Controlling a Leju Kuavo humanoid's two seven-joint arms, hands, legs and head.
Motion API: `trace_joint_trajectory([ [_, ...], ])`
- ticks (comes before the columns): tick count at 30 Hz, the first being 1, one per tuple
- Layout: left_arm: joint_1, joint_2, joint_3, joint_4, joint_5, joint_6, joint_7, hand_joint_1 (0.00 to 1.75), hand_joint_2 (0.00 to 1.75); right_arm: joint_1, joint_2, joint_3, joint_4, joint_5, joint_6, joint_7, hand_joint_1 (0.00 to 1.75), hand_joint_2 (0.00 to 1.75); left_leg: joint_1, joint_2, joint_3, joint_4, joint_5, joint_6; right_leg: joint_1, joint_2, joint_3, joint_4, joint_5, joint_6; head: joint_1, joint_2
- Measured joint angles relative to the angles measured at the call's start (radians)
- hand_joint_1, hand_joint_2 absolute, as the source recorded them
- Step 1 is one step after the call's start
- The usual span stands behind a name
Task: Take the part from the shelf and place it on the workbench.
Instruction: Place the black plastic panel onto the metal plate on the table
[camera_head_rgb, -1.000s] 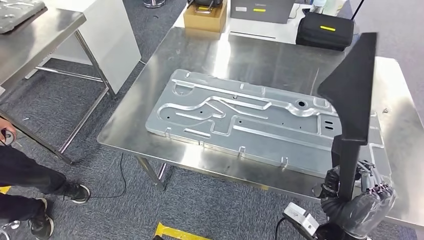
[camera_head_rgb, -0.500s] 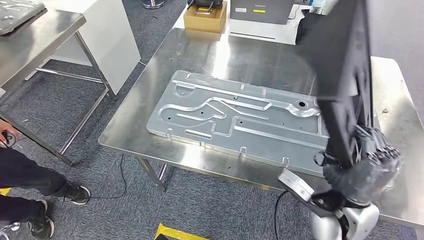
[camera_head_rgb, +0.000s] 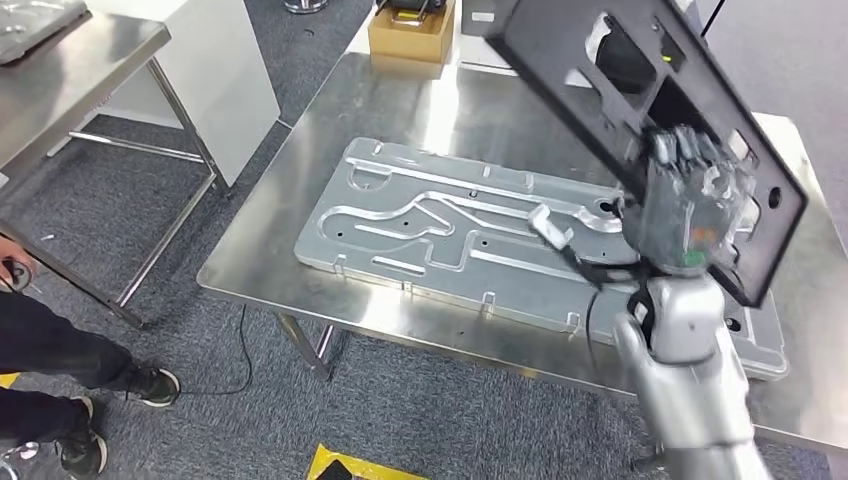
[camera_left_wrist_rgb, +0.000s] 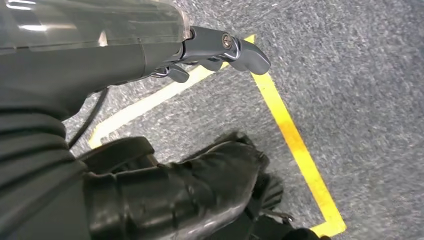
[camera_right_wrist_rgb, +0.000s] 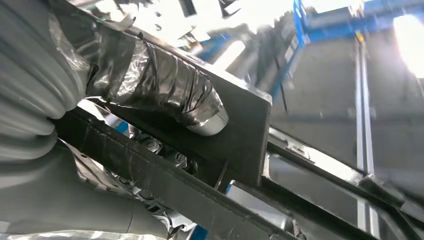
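A flat black part (camera_head_rgb: 620, 90) with cut-out openings hangs tilted over the right side of the steel workbench (camera_head_rgb: 470, 120). My right hand (camera_head_rgb: 685, 205) grips its lower right portion, fingers wrapped over the panel. In the right wrist view the taped thumb (camera_right_wrist_rgb: 165, 90) presses on the black part (camera_right_wrist_rgb: 240, 135). Under the part lies a large silver stamped plate (camera_head_rgb: 450, 235) on the bench. My left hand (camera_left_wrist_rgb: 215, 47) hangs above the grey carpet, fingers loosely curled, holding nothing.
A cardboard box (camera_head_rgb: 410, 35) and a black case (camera_head_rgb: 625, 60) sit at the bench's far edge. Another steel table (camera_head_rgb: 70, 70) stands at the left. A person's legs and shoes (camera_head_rgb: 70, 380) are at the lower left. Yellow floor tape (camera_left_wrist_rgb: 290, 135) marks the carpet.
My right arm has risen from below the bench edge to over the plate. The black part has swung from upright and edge-on to a tilted, face-showing pose.
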Motion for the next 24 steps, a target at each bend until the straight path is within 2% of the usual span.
trace_joint_trajectory([
  [2, -0.004, -0.001, -0.005, 0.0, 0.0, 0.0, 0.004, 0.0, 0.0, -0.07, -0.052, 0.145, 0.077, 0.0, 0.019, 0.118, 1.67, 1.75, 0.001, 0.0, 0.001, -0.006, 0.008, 0.014, -0.003, -0.001, -0.005, 0.005, -0.005, 0.011, 0.0, 0.0],
  [3, -0.007, -0.002, -0.008, 0.0, 0.0, 0.0, 0.005, 0.0, 0.0, -0.097, -0.068, 0.209, 0.109, 0.0, 0.026, 0.154, 1.68, 1.75, 0.002, 0.0, 0.002, -0.011, 0.011, 0.021, -0.005, -0.002, -0.015, 0.027, -0.019, 0.014, 0.0, 0.0],
  [4, -0.009, -0.003, -0.011, 0.0, 0.0, 0.0, 0.007, 0.0, 0.0, -0.12, -0.079, 0.268, 0.141, 0.0, 0.034, 0.179, 1.68, 1.75, 0.004, 0.0, 0.004, -0.014, 0.014, 0.026, -0.005, -0.002, -0.034, 0.068, -0.042, 0.017, 0.001, 0.0],
  [6, -0.013, -0.004, -0.018, 0.0, 0.001, 0.0, 0.01, 0.0, 0.0, -0.156, -0.088, 0.371, 0.209, 0.0, 0.05, 0.205, 1.7, 1.75, 0.002, -0.001, 0.004, -0.014, 0.013, 0.032, -0.006, -0.002, -0.096, 0.195, -0.095, 0.021, 0.001, 0.0],
  [7, -0.013, -0.005, -0.022, 0.0, 0.002, -0.001, 0.011, 0.0, 0.0, -0.165, -0.092, 0.417, 0.243, 0.0, 0.057, 0.21, 1.69, 1.75, 0.002, -0.003, 0.004, -0.014, 0.012, 0.033, -0.006, -0.002, -0.124, 0.246, -0.107, 0.022, 0.001, 0.0],
  [8, -0.013, -0.005, -0.024, 0.0, 0.003, -0.001, 0.012, 0.0, 0.0, -0.171, -0.094, 0.456, 0.274, 0.0, 0.062, 0.214, 1.69, 1.75, 0.001, -0.005, 0.005, -0.013, 0.011, 0.034, -0.006, -0.002, -0.138, 0.267, -0.102, 0.022, 0.001, 0.0],
  [9, -0.012, -0.006, -0.026, 0.0, 0.004, -0.001, 0.012, 0.0, 0.0, -0.175, -0.095, 0.491, 0.303, 0.0, 0.067, 0.218, 1.68, 1.75, 0.001, -0.008, 0.005, -0.012, 0.01, 0.034, -0.006, -0.002, -0.133, 0.246, -0.076, 0.02, 0.001, 0.0],
  [11, -0.013, -0.007, -0.029, 0.0, 0.006, -0.002, 0.013, 0.0, 0.0, -0.189, -0.095, 0.551, 0.358, 0.0, 0.075, 0.226, 1.68, 1.75, 0.001, -0.012, 0.008, -0.01, 0.006, 0.03, -0.004, -0.002, -0.083, 0.124, -0.006, 0.013, 0.001, 0.0],
  [12, -0.014, -0.009, -0.029, 0.0, 0.007, -0.003, 0.013, 0.0, 0.0, -0.198, -0.094, 0.578, 0.384, 0.0, 0.079, 0.227, 1.67, 1.75, -0.001, -0.013, 0.007, -0.007, 0.004, 0.027, -0.001, -0.002, -0.056, 0.063, 0.017, 0.008, 0.0, 0.0],
  [13, -0.015, -0.01, -0.03, 0.0, 0.008, -0.004, 0.013, 0.0, 0.0, -0.206, -0.093, 0.601, 0.407, 0.0, 0.082, 0.227, 1.67, 1.75, -0.002, -0.013, 0.006, -0.007, 0.003, 0.023, 0.002, -0.002, -0.039, 0.024, 0.026, 0.004, 0.0, 0.0],
  [15, -0.016, -0.011, -0.032, 0.0, 0.008, -0.006, 0.013, 0.0, 0.0, -0.215, -0.09, 0.636, 0.446, 0.0, 0.085, 0.226, 1.68, 1.75, -0.004, -0.013, 0.003, -0.008, 0.003, 0.014, 0.009, -0.001, -0.029, 0.001, 0.024, -0.002, 0.0, 0.0],
  [17, -0.015, -0.011, -0.033, 0.0, 0.009, -0.008, 0.013, 0.0, 0.0, -0.218, -0.087, 0.659, 0.474, 0.0, 0.085, 0.226, 1.71, 1.75, -0.003, -0.012, 0.003, -0.005, -0.003, 0.004, 0.004, -0.001, -0.025, -0.007, 0.026, -0.01, 0.0, 0.0],
  [18, -0.015, -0.011, -0.033, 0.0, 0.01, -0.008, 0.013, 0.0, 0.0, -0.221, -0.085, 0.668, 0.488, 0.0, 0.086, 0.226, 1.73, 1.75, -0.003, -0.01, -0.005, 0.015, -0.018, -0.001, 0.001, -0.002, -0.022, -0.012, 0.028, -0.017, -0.001, 0.0],
  [19, -0.015, -0.011, -0.034, 0.0, 0.011, -0.008, 0.014, 0.0, 0.0, -0.223, -0.083, 0.676, 0.502, 0.0, 0.088, 0.226, 1.74, 1.75, -0.002, -0.008, -0.022, 0.054, -0.042, -0.005, -0.002, -0.003, -0.018, -0.016, 0.029, -0.022, -0.001, 0.0],
  [21, -0.015, -0.011, -0.036, 0.0, 0.013, -0.008, 0.016, 0.0, 0.0, -0.224, -0.077, 0.69, 0.532, 0.0, 0.1, 0.224, 1.74, 1.75, 0.0, -0.005, -0.081, 0.181, -0.102, -0.011, -0.001, -0.004, -0.016, -0.018, 0.028, -0.028, -0.001, 0.0],
  [22, -0.014, -0.011, -0.037, 0.0, 0.013, -0.008, 0.017, 0.0, 0.0, -0.22, -0.074, 0.696, 0.547, 0.0, 0.107, 0.223, 1.73, 1.75, 0.002, -0.005, -0.11, 0.239, -0.121, -0.014, -0.001, -0.004, -0.016, -0.018, 0.028, -0.029, -0.001, 0.0],
  [23, -0.012, -0.011, -0.038, 0.0, 0.014, -0.008, 0.019, 0.0, 0.0, -0.215, -0.072, 0.701, 0.562, 0.0, 0.114, 0.223, 1.72, 1.75, 0.003, -0.004, -0.128, 0.27, -0.124, -0.016, -0.001, -0.004, -0.015, -0.017, 0.027, -0.029, -0.001, 0.0],
  [24, -0.01, -0.011, -0.038, 0.0, 0.014, -0.008, 0.02, 0.0, 0.0, -0.21, -0.07, 0.704, 0.575, 0.0, 0.119, 0.223, 1.71, 1.75, 0.005, -0.004, -0.127, 0.262, -0.106, -0.018, -0.001, -0.004, -0.015, -0.016, 0.027, -0.028, -0.001, 0.0],
])
